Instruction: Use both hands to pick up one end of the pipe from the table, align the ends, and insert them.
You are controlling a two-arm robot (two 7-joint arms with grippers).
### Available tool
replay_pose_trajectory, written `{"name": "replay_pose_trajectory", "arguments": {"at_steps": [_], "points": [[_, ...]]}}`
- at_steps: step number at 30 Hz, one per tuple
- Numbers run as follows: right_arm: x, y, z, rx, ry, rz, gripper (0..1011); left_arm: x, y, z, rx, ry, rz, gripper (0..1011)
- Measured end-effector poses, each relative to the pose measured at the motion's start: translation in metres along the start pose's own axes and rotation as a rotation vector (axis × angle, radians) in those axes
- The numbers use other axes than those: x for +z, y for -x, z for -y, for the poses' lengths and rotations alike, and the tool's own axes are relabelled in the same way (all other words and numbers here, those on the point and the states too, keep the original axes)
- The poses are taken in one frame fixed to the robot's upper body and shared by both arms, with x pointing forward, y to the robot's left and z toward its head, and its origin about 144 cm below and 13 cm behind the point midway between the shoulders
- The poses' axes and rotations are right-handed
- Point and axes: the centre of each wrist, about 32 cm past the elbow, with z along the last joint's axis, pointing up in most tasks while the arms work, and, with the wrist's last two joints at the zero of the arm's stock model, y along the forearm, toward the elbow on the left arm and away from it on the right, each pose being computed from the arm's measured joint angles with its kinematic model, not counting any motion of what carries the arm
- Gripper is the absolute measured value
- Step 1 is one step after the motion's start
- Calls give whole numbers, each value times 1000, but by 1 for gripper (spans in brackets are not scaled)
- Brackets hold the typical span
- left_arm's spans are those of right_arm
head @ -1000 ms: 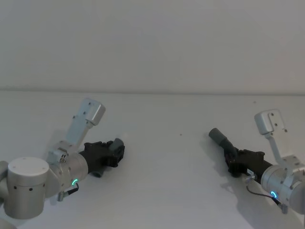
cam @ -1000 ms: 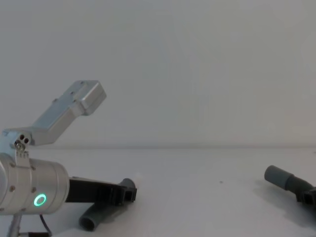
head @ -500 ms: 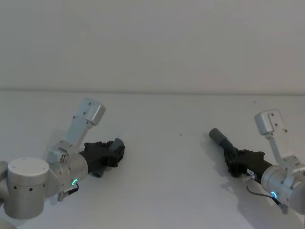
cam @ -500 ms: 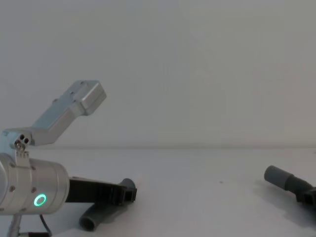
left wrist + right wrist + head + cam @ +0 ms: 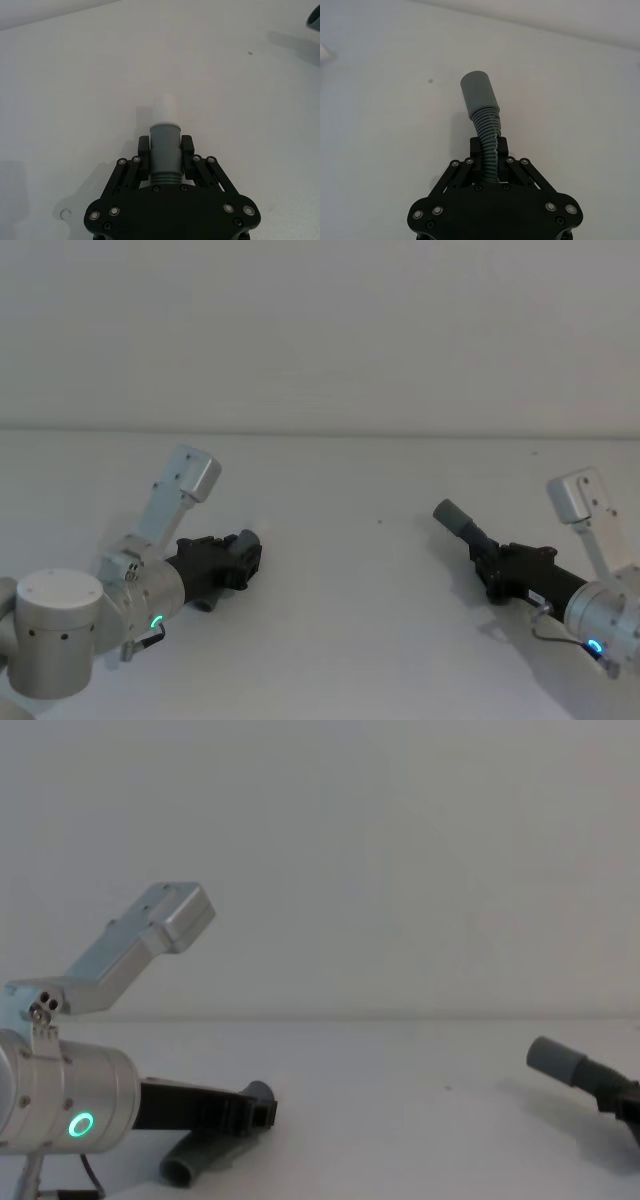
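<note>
Since the two ends sit well apart, I judge the grasp as done and the aligning as not yet begun.

Head view: left tool [image 5: 247, 548] is low over the bench [image 5: 350, 640] on the left side, w/ the left pipe piece [image 5: 246, 540] in it. Right tool [image 5: 487, 555] is at far right, and its right pipe piece [image 5: 455, 520] points inward.

Left wrist view: left tool is clenched on the tipped cuff [image 5: 165, 142], w/ the pale tip [image 5: 165, 106] sticking out fwd.

Right wrist view: right tool is clenched on the ribbed section, just behind the plain cuff [image 5: 479, 92].

Chest view: the left piece's back end lies on the bench under the tool. The plain cuff looks clear of the bench, w/ a shadow below it.

Nxt move, imo: bring both tools toward centre and turn the wrists so pale tip and plain cuff face on one axis, then push in slowly. The ribbed grip may flex.
</note>
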Motion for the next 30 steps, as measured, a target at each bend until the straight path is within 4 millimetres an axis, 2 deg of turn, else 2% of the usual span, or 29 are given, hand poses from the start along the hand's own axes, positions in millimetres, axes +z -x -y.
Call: {"name": "replay_pose_trajectory", "arguments": {"at_steps": [17, 30], "points": [[3, -58, 12, 187, -162, 165, 155, 1, -3, -3, -20, 11, 20, 356], [3, -77, 15, 265, -202, 288, 155, 8, -23, -17, -147, 109, 52, 356]]}}
